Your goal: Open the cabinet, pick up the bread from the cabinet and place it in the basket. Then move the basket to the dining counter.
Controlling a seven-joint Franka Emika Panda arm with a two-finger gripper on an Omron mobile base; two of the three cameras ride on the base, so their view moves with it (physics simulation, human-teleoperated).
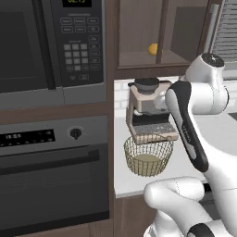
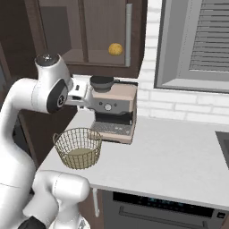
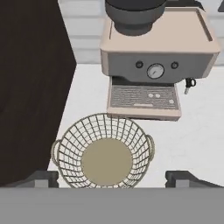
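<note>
White bench [image 2: 179,165] under a brick-tile wall, dark cabinetry above, oven stack to the left of it.

Bread [image 2: 115,48] sits up in the cabinet [image 2: 96,31], a small yellow-orange lump on the lower shelf, close beside the long silver bar handle [image 2: 129,33]. From the left base view the door looks shut, with the bread visible through its glass; the right base view is less clear on this.

Basket [image 3: 104,153] stands empty on the bench, near the front-left corner, just in front of the espresso machine [image 3: 153,61] and not quite touching its drip tray.

Hand [image 3: 118,178] hangs above the basket looking straight down into it, fingers spread wide, nothing between them.

Risks, as I judge them:
- Reach up to the bread passes over the machine's dark hopper [image 2: 102,82]; the wrist could clip it on the way up.
- Shelf opening is narrow and the door edge and handle lie beside the bread; wide fingers may catch on them.
- A rounded lump may roll back on the shelf if nudged before the pinch.
- Basket is light wire and near the bench edge; a bump could push it off.

Open room: bare bench to the right of the machine, free air above the basket. Tight on the left, against the dark side panel [image 3: 30,87].
</note>
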